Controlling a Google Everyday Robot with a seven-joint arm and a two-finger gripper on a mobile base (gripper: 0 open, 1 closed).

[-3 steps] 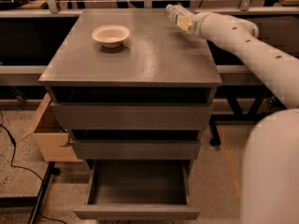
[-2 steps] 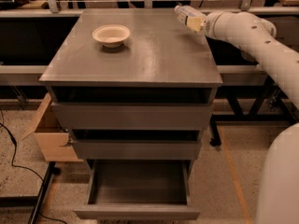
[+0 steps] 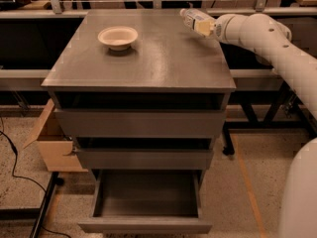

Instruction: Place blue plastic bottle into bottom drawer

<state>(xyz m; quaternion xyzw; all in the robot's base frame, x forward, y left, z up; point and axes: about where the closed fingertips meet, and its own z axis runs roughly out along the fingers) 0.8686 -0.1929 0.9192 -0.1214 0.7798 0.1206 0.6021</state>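
The blue plastic bottle (image 3: 194, 19), clear with a pale label and white cap, is held tilted above the back right corner of the cabinet top (image 3: 153, 58). My gripper (image 3: 207, 27) is at the end of the white arm that reaches in from the right, and it is shut on the bottle's lower end. The bottom drawer (image 3: 144, 226) is pulled out wide at the foot of the cabinet, and its tray is empty. The two drawers above it stand slightly out.
A white bowl (image 3: 118, 36) sits on the cabinet top at the back left. An open cardboard box (image 3: 52, 143) stands on the floor left of the cabinet. A black cable (image 3: 12, 157) runs along the floor at the left. Dark benches run behind.
The gripper with the bottle has shifted a little to the right along the back edge of the cabinet top, and the arm has swung back to the right. The drawers and bowl have not moved.
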